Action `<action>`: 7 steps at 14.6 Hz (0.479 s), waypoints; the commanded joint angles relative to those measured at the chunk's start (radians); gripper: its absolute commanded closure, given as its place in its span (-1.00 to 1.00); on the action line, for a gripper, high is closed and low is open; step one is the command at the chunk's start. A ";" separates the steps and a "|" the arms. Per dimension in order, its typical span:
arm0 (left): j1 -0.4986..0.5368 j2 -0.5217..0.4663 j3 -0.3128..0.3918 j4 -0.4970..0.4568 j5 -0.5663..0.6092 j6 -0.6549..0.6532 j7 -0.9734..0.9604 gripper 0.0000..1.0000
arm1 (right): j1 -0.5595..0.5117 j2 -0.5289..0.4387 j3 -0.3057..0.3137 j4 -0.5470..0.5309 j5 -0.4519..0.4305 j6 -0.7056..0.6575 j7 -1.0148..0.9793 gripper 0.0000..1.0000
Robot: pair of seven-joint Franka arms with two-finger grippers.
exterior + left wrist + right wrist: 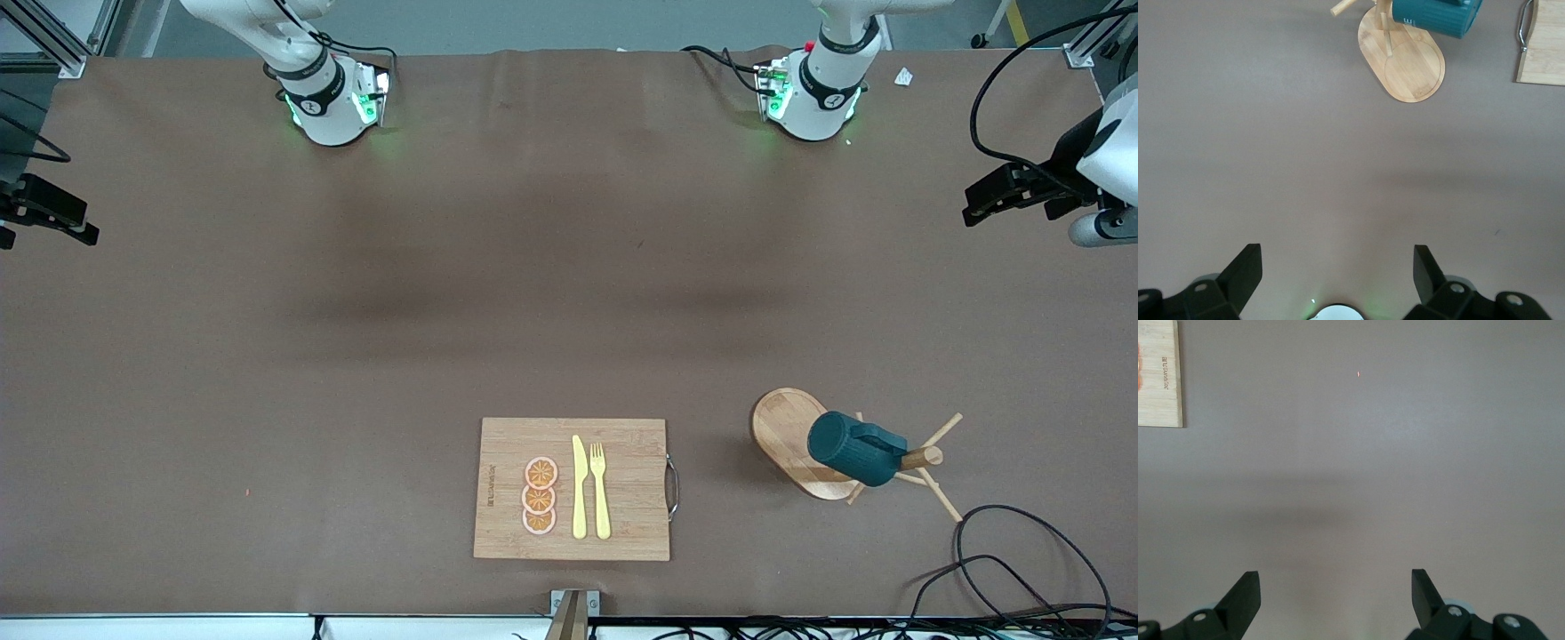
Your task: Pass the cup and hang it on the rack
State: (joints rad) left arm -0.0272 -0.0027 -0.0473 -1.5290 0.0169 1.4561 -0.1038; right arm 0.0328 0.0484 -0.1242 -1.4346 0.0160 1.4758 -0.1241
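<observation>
The dark teal cup (853, 447) hangs on a peg of the wooden rack (787, 436), near the front camera toward the left arm's end of the table. Both show in the left wrist view, the cup (1438, 15) over the rack's oval base (1405, 63). My left gripper (1338, 267) is open and empty, high over bare table close to its own base, well apart from the rack. My right gripper (1336, 587) is open and empty over bare table near its base. Both hands show in the front view; both arms wait.
A bamboo cutting board (569, 489) with a yellow knife, a yellow fork and three orange slices lies beside the rack, at the table's near edge. It shows in both wrist views (1541, 47) (1158, 373). Black cables (1013, 569) loop near the rack.
</observation>
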 commanded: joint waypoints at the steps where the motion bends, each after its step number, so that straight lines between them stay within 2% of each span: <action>1: 0.003 -0.017 0.000 -0.008 -0.008 0.024 0.044 -1.00 | -0.004 -0.005 0.003 0.003 -0.002 -0.008 0.006 -1.00; 7: 0.004 -0.030 -0.025 -0.008 -0.003 0.018 0.042 -1.00 | -0.004 -0.005 0.003 0.003 -0.002 -0.008 0.006 -1.00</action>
